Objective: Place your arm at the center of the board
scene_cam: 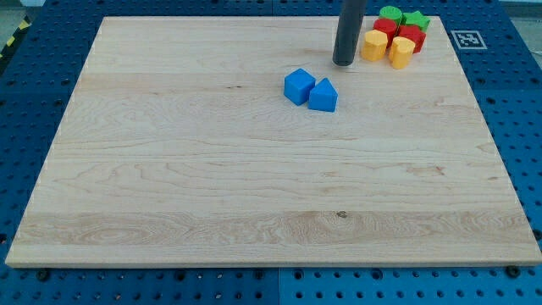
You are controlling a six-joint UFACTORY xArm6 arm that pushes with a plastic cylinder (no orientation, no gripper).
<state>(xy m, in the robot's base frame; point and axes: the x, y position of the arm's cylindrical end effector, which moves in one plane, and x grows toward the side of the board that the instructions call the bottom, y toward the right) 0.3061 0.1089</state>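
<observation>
Tip (pixel 344 63), a bare rod grasping nothing, should slide toward the view's bottom-left, skirting the blue blocks (pixel 310 89) to the board (pixel 169 186) centre.

My tip (pixel 344 63) rests near the wooden board's (pixel 212 186) top edge, right of centre.

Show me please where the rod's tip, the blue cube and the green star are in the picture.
my tip (pixel 344 63): camera view, the very lower end of the dark rod.
blue cube (pixel 298 86): camera view, middle of its top face.
green star (pixel 416 19): camera view, middle of its visible top.
</observation>
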